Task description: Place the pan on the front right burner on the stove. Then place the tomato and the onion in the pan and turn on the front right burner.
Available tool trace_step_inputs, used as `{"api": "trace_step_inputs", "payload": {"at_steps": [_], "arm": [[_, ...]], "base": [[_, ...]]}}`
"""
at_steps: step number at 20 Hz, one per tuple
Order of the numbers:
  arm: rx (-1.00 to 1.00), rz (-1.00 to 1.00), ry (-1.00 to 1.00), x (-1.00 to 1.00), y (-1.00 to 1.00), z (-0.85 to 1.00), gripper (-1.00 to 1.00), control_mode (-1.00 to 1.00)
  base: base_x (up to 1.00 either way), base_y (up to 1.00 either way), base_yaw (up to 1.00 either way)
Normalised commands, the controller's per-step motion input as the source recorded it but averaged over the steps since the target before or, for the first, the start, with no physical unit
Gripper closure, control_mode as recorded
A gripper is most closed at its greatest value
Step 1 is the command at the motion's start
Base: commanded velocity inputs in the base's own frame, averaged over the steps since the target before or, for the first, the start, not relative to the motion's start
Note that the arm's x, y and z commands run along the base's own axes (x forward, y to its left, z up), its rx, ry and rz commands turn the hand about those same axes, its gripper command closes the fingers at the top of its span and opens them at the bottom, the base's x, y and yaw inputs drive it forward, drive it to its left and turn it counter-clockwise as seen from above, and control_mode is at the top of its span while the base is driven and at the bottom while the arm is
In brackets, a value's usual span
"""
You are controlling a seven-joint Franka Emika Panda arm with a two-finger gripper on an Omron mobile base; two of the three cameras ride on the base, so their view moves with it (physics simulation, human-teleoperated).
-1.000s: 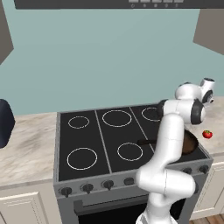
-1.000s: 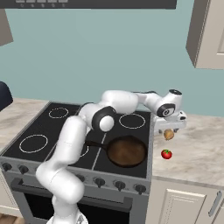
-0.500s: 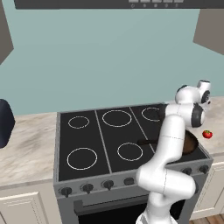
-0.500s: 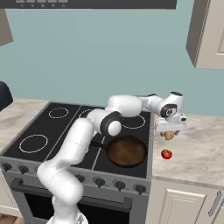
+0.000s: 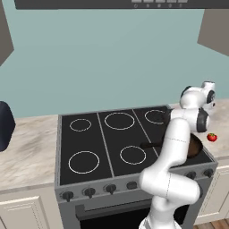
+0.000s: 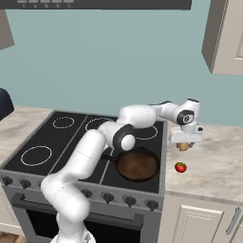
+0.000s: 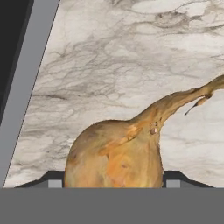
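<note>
— Claw (image 6: 185,144) status?
— Fingers flank the onion (image 7: 114,155) on the counter (image 6: 218,161) beside the stove's (image 6: 52,142) right edge; grip unclear.
— Pan (image 6: 137,164)?
— Stove's front right corner.

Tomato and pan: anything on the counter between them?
Nothing. In the right base view, between the tomato and the pan lies just the stove edge and bare marble counter. The onion sits farther back, under the gripper.

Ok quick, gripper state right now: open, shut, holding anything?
Gripper: fingertips on either side of the onion on the counter; cannot be told whether it grips yet.
</note>
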Motion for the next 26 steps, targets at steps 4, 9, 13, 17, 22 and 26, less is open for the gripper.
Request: {"api": "trace_step_inputs", "payload": {"at_steps": [4, 9, 13, 17, 22, 26], "arm": [[0.0, 0.05, 0.0, -0.62, 0.39, 0.07, 1.0, -1.0], [0.0, 0.06, -0.03, -0.73, 0.63, 0.14, 1.0, -1.0], [0.0, 0.06, -0.13, -0.69, 0.83, 0.3, 1.0, -1.0], [-0.02, 0.04, -0.17, -0.77, 0.76, 0.25, 1.0, -1.0], [-0.06, 0.01, -0.13, -0.71, 0.57, 0.04, 1.0, -1.0], [-0.09, 0.01, -0.1, -0.53, 0.59, 0.02, 1.0, -1.0]], "base": [[0.0, 0.0, 0.0], [0.0, 0.0, 0.0], [0.0, 0.0, 0.0], [0.0, 0.0, 0.0], [0.0, 0.0, 0.0], [0.0, 0.0, 0.0]]}}
